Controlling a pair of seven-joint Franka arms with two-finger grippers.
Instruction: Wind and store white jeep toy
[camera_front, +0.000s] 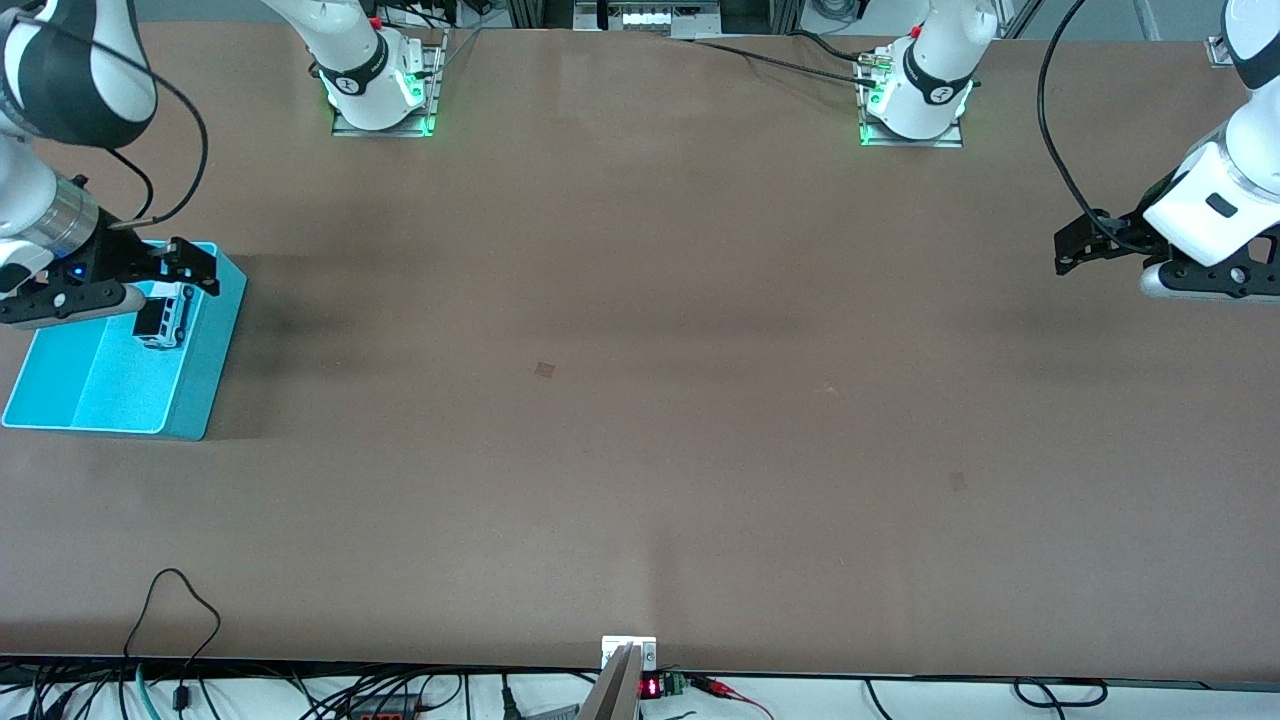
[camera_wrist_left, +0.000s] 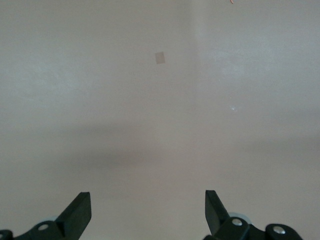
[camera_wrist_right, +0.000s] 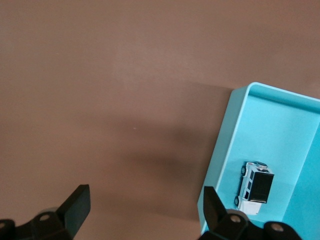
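The white jeep toy (camera_front: 163, 320) (camera_wrist_right: 255, 187), white with a black roof, lies inside the cyan bin (camera_front: 207, 365) (camera_wrist_right: 220, 150) at the right arm's end of the table, close to one bin wall. My right gripper (camera_front: 186, 267) (camera_wrist_right: 145, 200) hangs open and holds nothing; it is above the bin's corner, and the gap between its jaws is over bare table just outside the wall. My left gripper (camera_front: 1080, 245) (camera_wrist_left: 147, 205) waits open and holds nothing over bare table at the left arm's end.
The two arm bases (camera_front: 380, 90) (camera_front: 912, 100) stand along the table's edge farthest from the front camera. Cables and a small device (camera_front: 628, 660) line the edge nearest that camera. A small tape mark (camera_front: 544, 369) sits mid-table.
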